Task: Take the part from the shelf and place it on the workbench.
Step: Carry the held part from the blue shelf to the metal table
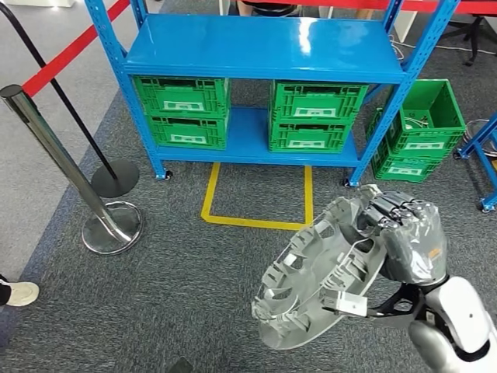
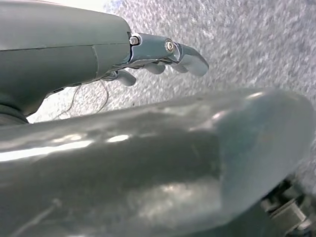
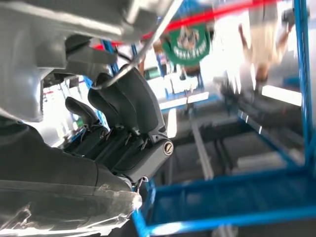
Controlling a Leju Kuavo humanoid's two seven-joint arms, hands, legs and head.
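A round grey hubcap-like part point(image 1: 316, 272) with spokes and cut-outs hangs tilted over the carpet at the lower right of the head view. My right hand point(image 1: 404, 229) grips its upper rim, dark fingers curled over the edge. In the right wrist view the same fingers point(image 3: 123, 113) wrap a grey piece of the part point(image 3: 22, 59) and a wire ring. The blue shelf point(image 1: 264, 47) stands ahead, its top board bare. My left hand point(image 2: 164, 52) hangs above grey carpet with its fingers stretched out and nothing in them.
Green crates point(image 1: 182, 109) sit under the shelf's top board, and another green crate point(image 1: 422, 128) stands on the floor to its right. A yellow floor outline point(image 1: 258, 202) lies before the shelf. Chrome barrier posts point(image 1: 111, 225) stand at left. A person's shoe point(image 1: 20, 293) shows at the left edge.
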